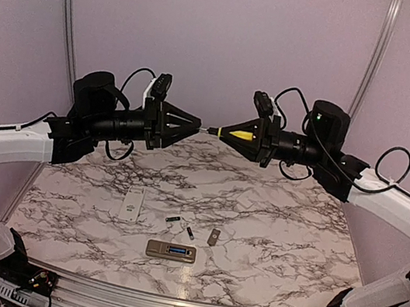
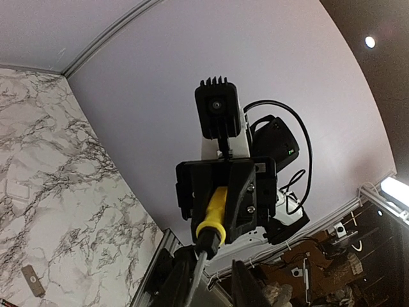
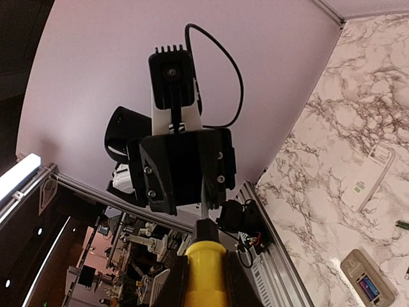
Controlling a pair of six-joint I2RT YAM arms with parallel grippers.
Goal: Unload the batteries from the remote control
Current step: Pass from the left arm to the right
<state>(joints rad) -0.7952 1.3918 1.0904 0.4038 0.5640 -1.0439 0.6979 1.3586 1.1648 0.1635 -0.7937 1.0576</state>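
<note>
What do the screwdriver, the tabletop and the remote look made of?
Screwdriver: the handle looks like glossy yellow plastic, uniform in colour with a highlight, and has a black collar at the front.
Tabletop: white with grey veining like marble; whether it is real stone or a printed laminate, I cannot tell.
Remote: matte grey-beige casing, probably plastic, though it shows small.

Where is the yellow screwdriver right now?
In the top view, the yellow screwdriver is in the air over the far middle of the table, held by the right gripper, tip pointing at the left gripper.
</note>
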